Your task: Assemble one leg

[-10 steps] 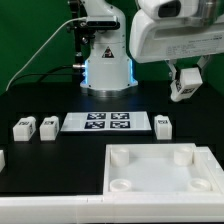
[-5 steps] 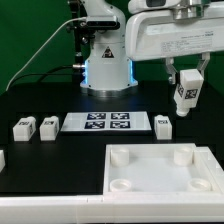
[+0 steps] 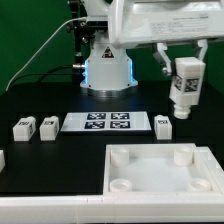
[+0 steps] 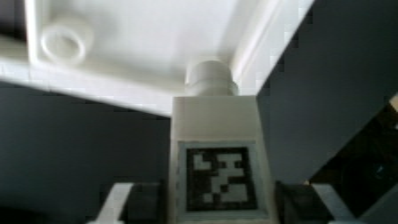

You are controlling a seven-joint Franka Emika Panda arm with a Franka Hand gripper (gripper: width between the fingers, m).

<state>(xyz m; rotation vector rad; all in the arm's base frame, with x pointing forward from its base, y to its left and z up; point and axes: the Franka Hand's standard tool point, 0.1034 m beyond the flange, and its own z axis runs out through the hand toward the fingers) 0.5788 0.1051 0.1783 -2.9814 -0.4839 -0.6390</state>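
Note:
My gripper (image 3: 184, 66) is shut on a leg (image 3: 184, 86), a small white block with a black-and-white tag. It holds the leg upright in the air, above the table at the exterior view's right. In the wrist view the leg (image 4: 219, 140) stands between my fingers (image 4: 125, 200), with its round peg pointing at the edge of the large white panel (image 4: 143, 50) near a round corner socket (image 4: 66, 42). The panel (image 3: 150, 165) lies at the front of the table, below and to the left of the held leg.
Three more legs lie on the black table: two at the exterior view's left (image 3: 24, 127) (image 3: 47, 125) and one at the right (image 3: 163, 123). The marker board (image 3: 108, 122) lies between them. The robot base (image 3: 107, 62) stands behind. A white part (image 3: 2, 158) shows at the left edge.
The arm has swung toward the exterior camera with the leg held. The leg has turned from tilted to upright and looks larger in view.

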